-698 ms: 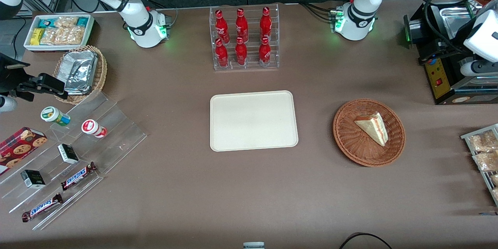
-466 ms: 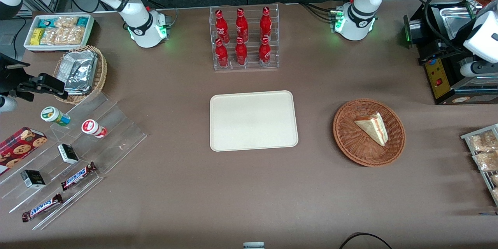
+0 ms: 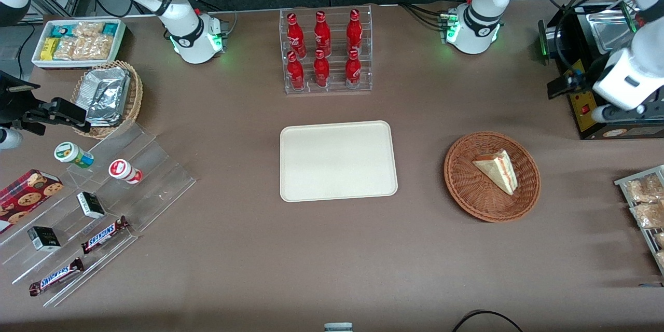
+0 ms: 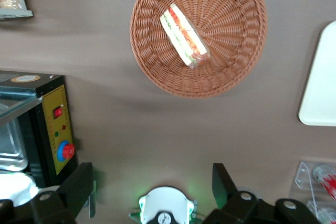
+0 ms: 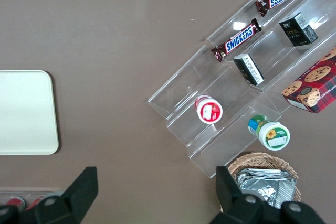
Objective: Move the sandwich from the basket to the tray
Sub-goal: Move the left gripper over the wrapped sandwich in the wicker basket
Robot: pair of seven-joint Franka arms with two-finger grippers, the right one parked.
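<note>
Your left arm has swung in from the working arm's end of the tabletop (image 3: 332,249) since half a second ago, and its white forearm now shows lower over the black machine with the yellow panel (image 4: 52,129). Nothing else on the tabletop has shifted.

You have the pincer (image 4: 151,170) up in the air, above bare tabletop just beside that machine. It is farther from the front camera than the round reddish-brown wicker basket (image 3: 459,187) and well apart from it. Its two black fingers (image 4: 79,184) stand wide apart with nothing between them (past them the wrist view shows only the arm's green-lit base).

The triangular white-bread sandwich (image 3: 497,170) with red and green filling lies inside the basket, off its middle, with the filling edge turned toward the working arm's end. From the wrist camera you see it standing on edge on the weave.

The flat cream rectangular tray (image 3: 337,161) sits mid-tabletop, apart from the basket, with nothing on it.
</note>
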